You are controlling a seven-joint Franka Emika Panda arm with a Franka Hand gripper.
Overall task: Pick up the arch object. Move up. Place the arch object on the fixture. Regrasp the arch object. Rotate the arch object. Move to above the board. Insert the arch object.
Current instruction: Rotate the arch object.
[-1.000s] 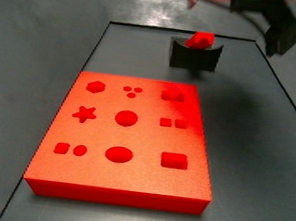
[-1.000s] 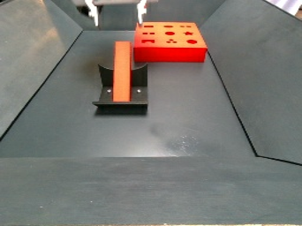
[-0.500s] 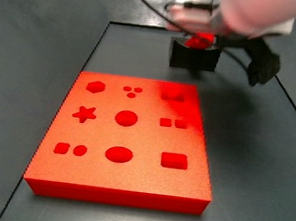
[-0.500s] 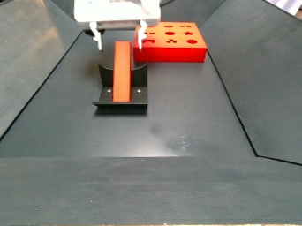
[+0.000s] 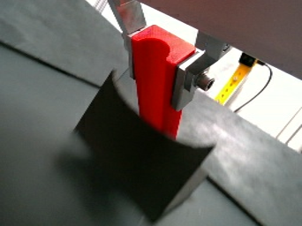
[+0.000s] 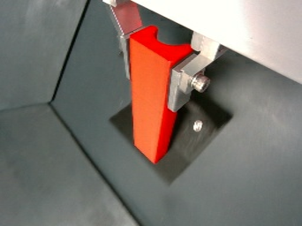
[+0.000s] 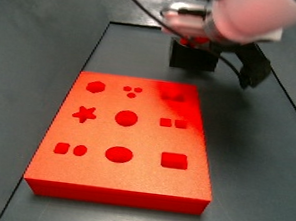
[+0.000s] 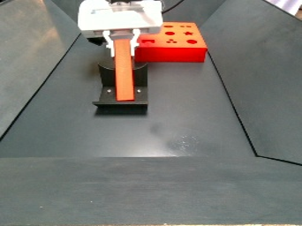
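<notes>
The arch object (image 5: 154, 84), a long bright red bar with a notch in its end, leans in the dark fixture (image 5: 141, 172), its upper end out over the scooped edge. My gripper (image 5: 156, 62) is down over the bar's far end, its silver fingers (image 6: 181, 84) pressed flat against both long sides. A side view shows the gripper (image 8: 120, 48) on the arch object (image 8: 122, 81), which rests on the fixture (image 8: 122, 108). The red board (image 7: 125, 130) with its shape cutouts lies apart from the fixture (image 7: 190, 57), toward the far side of that view.
A dark grey floor with sloping side walls (image 8: 48, 79) surrounds everything. The board (image 8: 171, 42) sits just beyond and to the right of the fixture in that side view. The arm and its black cable (image 7: 136, 1) hang over the fixture.
The gripper has come down from above the fixture. Its fingers, spread wide half a second ago, now close on the far end of the arch object. The bar has shifted slightly.
</notes>
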